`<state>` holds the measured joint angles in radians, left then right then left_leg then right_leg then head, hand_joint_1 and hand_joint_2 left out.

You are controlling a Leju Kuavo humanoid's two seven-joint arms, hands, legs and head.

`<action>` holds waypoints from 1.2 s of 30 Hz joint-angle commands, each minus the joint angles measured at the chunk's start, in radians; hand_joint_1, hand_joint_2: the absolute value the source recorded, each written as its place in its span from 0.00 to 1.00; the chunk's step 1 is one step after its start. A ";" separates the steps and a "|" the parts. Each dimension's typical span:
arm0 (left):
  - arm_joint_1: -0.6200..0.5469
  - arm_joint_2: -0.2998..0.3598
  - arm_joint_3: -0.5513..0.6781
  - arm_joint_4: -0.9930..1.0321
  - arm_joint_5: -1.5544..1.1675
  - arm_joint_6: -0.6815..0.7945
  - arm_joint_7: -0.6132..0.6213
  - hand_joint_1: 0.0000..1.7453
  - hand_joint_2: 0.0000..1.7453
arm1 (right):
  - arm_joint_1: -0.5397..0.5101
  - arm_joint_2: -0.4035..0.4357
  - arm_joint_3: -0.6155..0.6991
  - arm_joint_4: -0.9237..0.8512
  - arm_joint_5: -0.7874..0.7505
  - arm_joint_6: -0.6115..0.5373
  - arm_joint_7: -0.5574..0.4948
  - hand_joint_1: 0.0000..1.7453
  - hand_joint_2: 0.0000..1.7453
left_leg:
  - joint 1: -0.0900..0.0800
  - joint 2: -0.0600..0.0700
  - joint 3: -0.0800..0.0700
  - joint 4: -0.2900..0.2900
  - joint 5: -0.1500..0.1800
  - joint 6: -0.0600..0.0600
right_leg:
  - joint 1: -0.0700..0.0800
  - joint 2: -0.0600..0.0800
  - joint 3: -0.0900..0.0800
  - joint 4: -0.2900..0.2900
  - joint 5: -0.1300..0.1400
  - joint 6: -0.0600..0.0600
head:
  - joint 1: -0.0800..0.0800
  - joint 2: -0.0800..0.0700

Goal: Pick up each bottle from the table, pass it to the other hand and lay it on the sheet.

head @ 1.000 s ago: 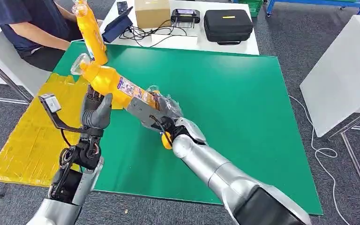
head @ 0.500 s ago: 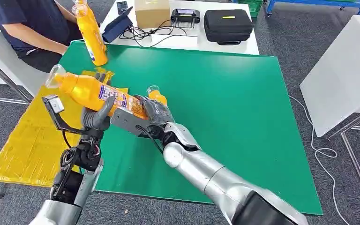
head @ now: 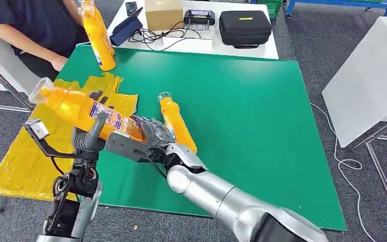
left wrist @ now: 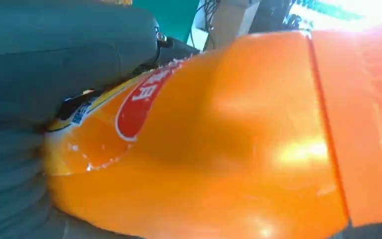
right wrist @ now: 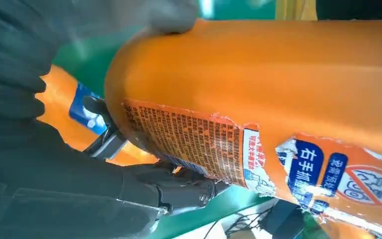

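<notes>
Swung further toward the robot's left since half a second ago: the orange plastic bottle with a printed label (head: 83, 108), its clear-capped neck now out over the crinkled yellow sheet (head: 25, 161) beside the green table top (head: 252, 126). Gripped at its base end by the right hand (head: 148, 132), fingers wrapped around the label. Clasped at mid-body by the left hand (head: 88, 136), thumb raised against the bottle's side. Lying flat on the green surface just beside the right hand, a second orange bottle (head: 176, 123). Standing upright at the far corner, a third orange bottle (head: 98, 35), near a seated person (head: 27, 25).
</notes>
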<state>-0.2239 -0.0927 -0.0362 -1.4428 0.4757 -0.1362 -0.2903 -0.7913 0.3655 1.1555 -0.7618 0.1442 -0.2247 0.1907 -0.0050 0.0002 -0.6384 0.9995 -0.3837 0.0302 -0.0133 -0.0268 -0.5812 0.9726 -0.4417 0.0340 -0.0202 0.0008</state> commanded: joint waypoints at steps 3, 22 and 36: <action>-0.018 -0.013 0.055 -0.032 0.002 0.012 0.000 1.00 1.00 | -0.019 -0.016 0.116 0.025 -0.029 0.019 -0.004 1.00 1.00 | 0.002 -0.001 0.006 0.000 -0.002 -0.002 | 0.001 0.001 0.007 -0.001 -0.003 -0.002 | 0.000 0.000; -0.007 0.046 0.140 0.007 -1.131 0.795 -0.132 1.00 1.00 | 0.018 -0.080 -0.465 -0.148 0.243 0.077 -0.052 0.00 0.00 | 0.002 -0.004 0.005 0.001 -0.002 -0.002 | 0.001 -0.002 0.007 0.000 -0.003 -0.002 | 0.000 0.000; -0.223 0.050 0.268 0.411 -1.545 0.834 -0.180 1.00 1.00 | 0.031 -0.103 -0.636 -0.207 0.294 0.153 -0.068 0.00 0.00 | 0.002 -0.007 0.006 0.000 0.000 -0.002 | 0.001 -0.005 0.008 -0.001 -0.003 -0.002 | 0.000 0.000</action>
<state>-0.2422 -0.0504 0.1061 -1.4167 -0.8555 0.6840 -0.4342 -0.7375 0.3178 0.6393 -0.9347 0.4490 -0.1076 0.1316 -0.0050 -0.0021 -0.6384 0.9998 -0.3823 0.0302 -0.0134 -0.0287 -0.5811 0.9726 -0.4415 0.0342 -0.0202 0.0004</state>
